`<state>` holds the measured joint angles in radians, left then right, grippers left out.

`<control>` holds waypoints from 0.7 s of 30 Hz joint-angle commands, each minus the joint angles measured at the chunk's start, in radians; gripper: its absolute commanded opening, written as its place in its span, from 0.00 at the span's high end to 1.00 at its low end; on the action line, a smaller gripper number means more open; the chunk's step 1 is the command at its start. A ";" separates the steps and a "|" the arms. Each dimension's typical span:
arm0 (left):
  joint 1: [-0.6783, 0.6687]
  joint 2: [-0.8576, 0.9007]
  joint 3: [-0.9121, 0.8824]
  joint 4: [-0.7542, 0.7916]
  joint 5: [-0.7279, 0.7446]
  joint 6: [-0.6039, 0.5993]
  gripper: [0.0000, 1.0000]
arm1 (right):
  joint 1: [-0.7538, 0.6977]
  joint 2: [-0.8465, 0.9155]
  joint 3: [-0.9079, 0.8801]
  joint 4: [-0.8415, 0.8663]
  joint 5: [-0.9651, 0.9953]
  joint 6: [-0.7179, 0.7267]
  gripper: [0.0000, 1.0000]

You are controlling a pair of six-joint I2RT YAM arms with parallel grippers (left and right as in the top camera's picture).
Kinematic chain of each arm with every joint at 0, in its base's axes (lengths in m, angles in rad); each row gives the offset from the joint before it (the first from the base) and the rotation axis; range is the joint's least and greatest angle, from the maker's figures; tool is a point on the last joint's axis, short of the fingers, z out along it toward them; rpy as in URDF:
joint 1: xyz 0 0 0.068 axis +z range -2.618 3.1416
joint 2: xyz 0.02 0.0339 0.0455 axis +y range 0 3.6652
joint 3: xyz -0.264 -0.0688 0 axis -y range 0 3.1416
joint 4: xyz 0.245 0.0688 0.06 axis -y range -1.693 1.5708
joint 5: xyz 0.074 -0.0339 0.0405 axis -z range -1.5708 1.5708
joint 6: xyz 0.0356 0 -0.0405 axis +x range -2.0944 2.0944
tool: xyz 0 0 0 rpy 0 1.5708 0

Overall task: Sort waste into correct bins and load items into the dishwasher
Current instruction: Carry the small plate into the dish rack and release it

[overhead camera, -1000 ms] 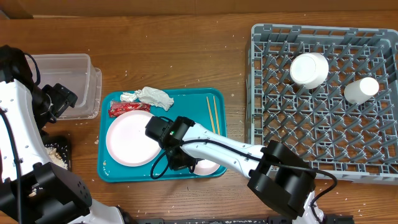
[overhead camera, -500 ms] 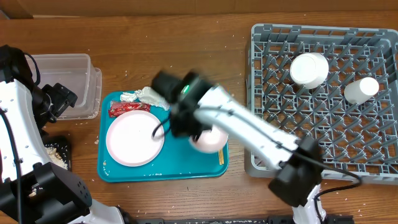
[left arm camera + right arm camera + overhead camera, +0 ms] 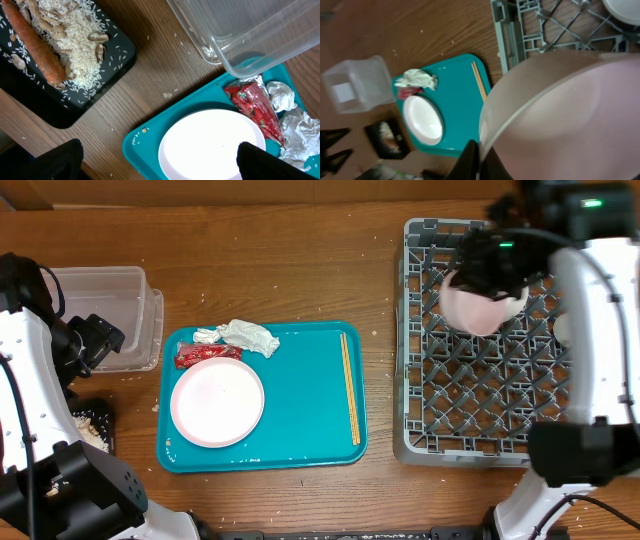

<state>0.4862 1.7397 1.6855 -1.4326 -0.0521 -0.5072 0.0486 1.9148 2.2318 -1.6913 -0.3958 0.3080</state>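
The wooden worktop (image 3: 300, 260) carries everything. The grey dish rack (image 3: 470, 400) lies directly under the right fingers (image 3: 470, 162). The teal serving tray (image 3: 300, 410) lies well apart from them, and one corner of it lies to the side of the left fingers (image 3: 55, 162). The clear plastic tub (image 3: 260, 35) stands just ahead of the left fingers. In the left wrist view the flat black tray (image 3: 50, 107) lies ahead of them too, on the other side from the tub.

The right fingers are closed tightly on the rim of a white bowl (image 3: 560, 115) and hold it above the pegs of the rack. Whether the bowl touches the pegs, I cannot tell. Another white dish (image 3: 622, 7) sits in the rack just beyond the held bowl.

The left fingers are spread fully apart and hold nothing. The white round plate (image 3: 217, 402) lies on the teal tray, to the side of them.

The wooden chopsticks (image 3: 349, 385) lie side by side on the tray, on the side nearer to the right fingers. The crumpled tissue (image 3: 245, 335) and the red shiny wrapper (image 3: 255, 107) lie touching each other between the plate and the tub, ahead of the left fingers. The orange carrot (image 3: 37, 47) lies on the black tray beside the rice scraps (image 3: 75, 55).
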 commanded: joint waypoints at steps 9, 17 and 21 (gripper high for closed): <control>-0.002 0.006 -0.002 0.000 0.002 -0.017 0.00 | -0.309 -0.014 -0.432 0.029 -0.706 -0.600 0.96; -0.002 0.006 -0.002 -0.008 0.002 -0.017 0.00 | -0.446 0.008 -0.593 0.151 -0.702 -0.609 0.96; -0.002 0.006 -0.002 -0.008 0.002 -0.017 0.00 | -0.484 0.018 -0.594 0.150 -0.702 -0.623 0.96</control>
<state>0.4862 1.7397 1.6855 -1.4376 -0.0521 -0.5072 -0.4114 1.9255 1.6417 -1.5436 -1.0580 -0.2752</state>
